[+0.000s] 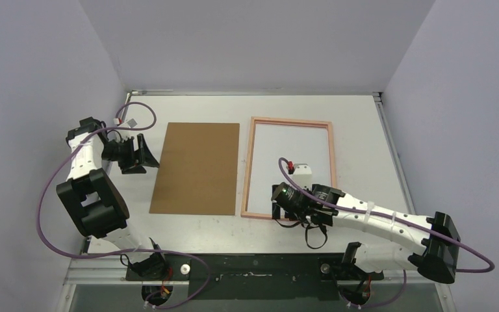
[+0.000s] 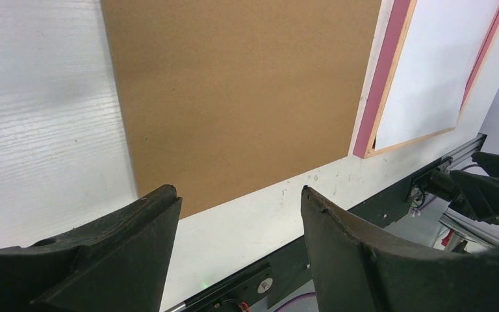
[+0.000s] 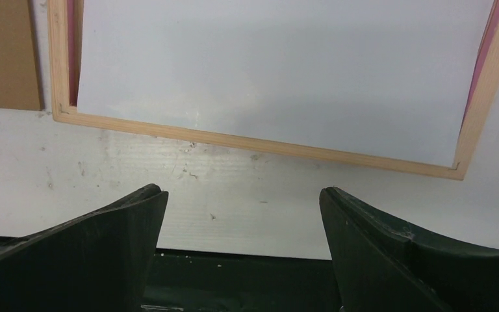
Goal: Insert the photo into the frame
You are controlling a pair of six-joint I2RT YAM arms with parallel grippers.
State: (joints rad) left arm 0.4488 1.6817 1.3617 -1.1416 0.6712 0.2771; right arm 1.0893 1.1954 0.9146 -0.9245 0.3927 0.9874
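- Read the right pincer as released: jaws spread wide, nothing between them, poised over bare bench.
- Find the frame just ahead of that pincer, back side up, with its near wooden rail running crosswise in front of the jaws.
- Find the photo beyond that rail, lying inside the frame, plain white side up. Cannot see the print, so presumably face down.
- Note slivers of pink beside the sheet's edges, ahead-left and ahead-right of the pincer. Probably loose in the recess, not wedged.
- Judge the step in hand as seating the sheet flat, with the insertion itself looking nearly done.
- Come forward over the rail, not against it, to avoid shoving the whole frame away.
- Press down lightly on the sheet just past the rail, fingertips only. Avoid dragging, for fear of buckling thin paper.
- Square the sheet with small nudges toward the corner ahead-left.
- Read the left pincer as released too: empty, hovering with the brown backing board just ahead of it and the frame farther off, ahead-right.
- Hold that pincer off the board until done flattening the sheet.
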